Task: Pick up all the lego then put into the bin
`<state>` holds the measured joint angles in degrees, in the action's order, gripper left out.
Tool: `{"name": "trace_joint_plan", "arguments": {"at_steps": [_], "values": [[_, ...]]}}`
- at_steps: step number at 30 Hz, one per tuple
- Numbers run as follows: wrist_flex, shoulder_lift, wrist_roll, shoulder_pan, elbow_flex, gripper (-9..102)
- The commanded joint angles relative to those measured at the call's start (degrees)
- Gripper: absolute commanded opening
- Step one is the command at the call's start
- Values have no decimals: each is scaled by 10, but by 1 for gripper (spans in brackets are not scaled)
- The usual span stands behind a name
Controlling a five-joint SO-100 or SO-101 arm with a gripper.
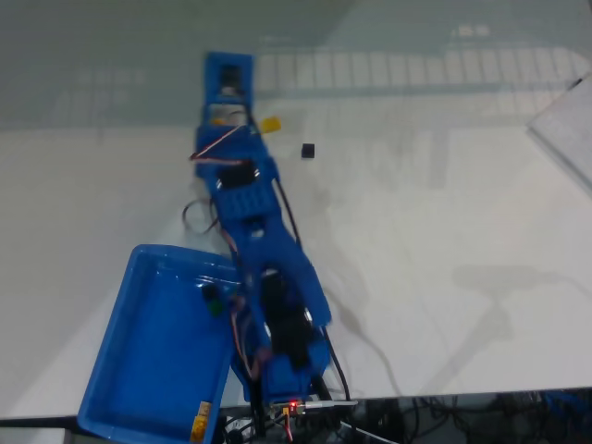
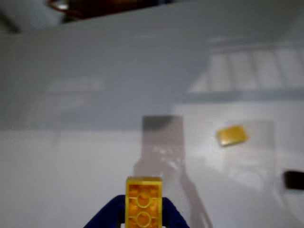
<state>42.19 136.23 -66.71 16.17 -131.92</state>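
Observation:
In the wrist view a yellow lego brick [image 2: 143, 202] sits with its hollow underside to the camera between my blue fingers [image 2: 107, 216], so my gripper [image 2: 143, 216] is shut on it, held above the white table. A second yellow lego [image 2: 232, 135] lies on the table ahead and to the right, and a black lego [image 2: 294, 179] sits at the right edge. In the fixed view my gripper [image 1: 228, 76] is stretched far out, with the loose yellow lego [image 1: 271, 123] and the black lego [image 1: 308, 150] just right of it. The blue bin [image 1: 139, 370] sits at the lower left, beside the arm's base.
A small yellow-orange item [image 1: 199, 423] lies at the bin's near corner and a dark one [image 1: 213, 301] by its right rim. A white board [image 1: 566, 129] juts in at the right edge. Cables [image 1: 370, 425] hang along the table's front edge.

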Motion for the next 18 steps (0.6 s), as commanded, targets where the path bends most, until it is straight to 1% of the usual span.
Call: {"name": "trace_joint_plan", "arguments": {"at_steps": [1,6,11,14,18], "values": [[100,105,17,100,31,0],[265,217,42,284,37,0],[398,259,72,473,65,1],[456,261,91,570,80,1],[503,250,98,639,77,1]]}}
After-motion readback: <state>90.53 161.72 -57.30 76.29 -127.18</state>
